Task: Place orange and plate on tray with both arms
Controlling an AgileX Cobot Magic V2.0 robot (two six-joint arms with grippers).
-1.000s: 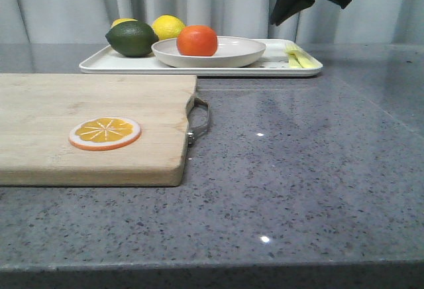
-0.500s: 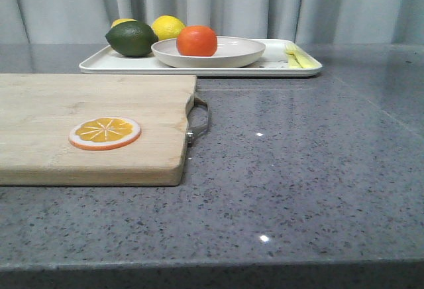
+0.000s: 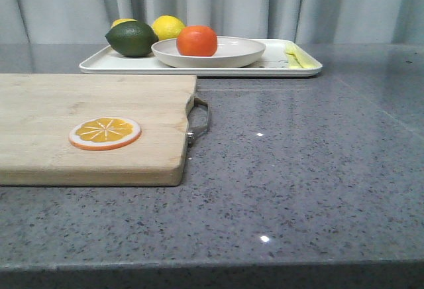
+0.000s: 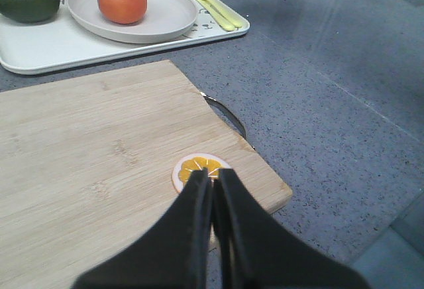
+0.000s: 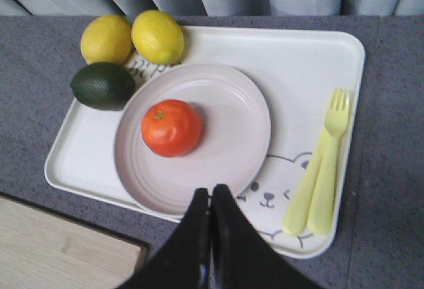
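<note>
The orange sits in the off-white plate, and the plate rests on the white tray at the back of the table. They also show in the right wrist view: orange, plate, tray with its bear drawing. My right gripper is shut and empty, high above the tray's near edge. My left gripper is shut and empty, above the cutting board near the orange slice disc. Neither gripper shows in the front view.
A wooden cutting board with a metal handle lies front left, bearing an orange slice disc. On the tray lie two lemons, a dark green fruit and a yellow fork and knife.
Earlier the right arm showed at the front view's top right; it has since moved up out of that view. Nothing on the table has moved.
</note>
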